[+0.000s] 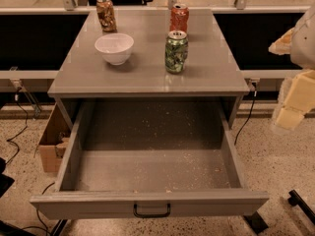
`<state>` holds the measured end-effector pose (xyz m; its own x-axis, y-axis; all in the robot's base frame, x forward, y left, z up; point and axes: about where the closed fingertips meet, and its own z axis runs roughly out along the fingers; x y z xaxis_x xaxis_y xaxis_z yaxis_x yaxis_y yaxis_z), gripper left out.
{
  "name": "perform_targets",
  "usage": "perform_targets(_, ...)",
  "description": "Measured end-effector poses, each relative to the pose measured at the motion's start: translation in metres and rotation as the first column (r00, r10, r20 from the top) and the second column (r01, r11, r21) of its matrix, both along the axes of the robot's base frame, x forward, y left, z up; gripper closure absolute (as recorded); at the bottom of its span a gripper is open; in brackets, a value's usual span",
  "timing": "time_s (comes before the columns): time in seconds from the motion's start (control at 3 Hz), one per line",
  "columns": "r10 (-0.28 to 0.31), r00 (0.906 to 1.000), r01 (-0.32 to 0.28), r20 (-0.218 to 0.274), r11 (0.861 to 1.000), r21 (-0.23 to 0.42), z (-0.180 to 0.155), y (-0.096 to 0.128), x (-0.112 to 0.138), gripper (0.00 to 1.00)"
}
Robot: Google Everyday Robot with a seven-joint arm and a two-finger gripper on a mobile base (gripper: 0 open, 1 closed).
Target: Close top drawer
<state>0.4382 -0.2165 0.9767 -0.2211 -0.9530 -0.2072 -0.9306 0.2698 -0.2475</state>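
One top drawer stands pulled far out at lower centre, crumbs on its floor. Above, the grey table bears a white bowl, a green can, a red can and a brown can. The gripper hangs at the right edge, apart from the drawer; it is open.

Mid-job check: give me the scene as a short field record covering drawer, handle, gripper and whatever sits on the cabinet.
top drawer: pulled far out, only pale crumbs on its floor
handle: black loop, centre of the drawer front, nothing touching it
gripper: right edge of view, beside the cabinet, apart from the drawer
cabinet top: white bowl, green can, red can, brown can, all upright
floor, left: cardboard box
task state: drawer not yet closed
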Motion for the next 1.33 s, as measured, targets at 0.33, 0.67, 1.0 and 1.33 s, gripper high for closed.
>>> perform_targets(0.33, 0.000, 1.0000, 0.000, 0.000, 1.000, 0.000, 0.000, 0.000, 0.000, 0.00)
perform_targets(0.67, -0.042, 0.9991, 0.043, 0.003, 0.999, -0.023, -0.013, -0.002, -0.020, 0.00)
perform_targets(1.0, -0.079, 0.9969, 0.079, 0.004, 0.996, -0.034, -0.052, -0.001, -0.047, 0.00)
perform_targets(1.33, -0.067, 0.9977, 0.067, -0.013, 0.998, 0.013, -0.109, 0.014, -0.068, 0.18)
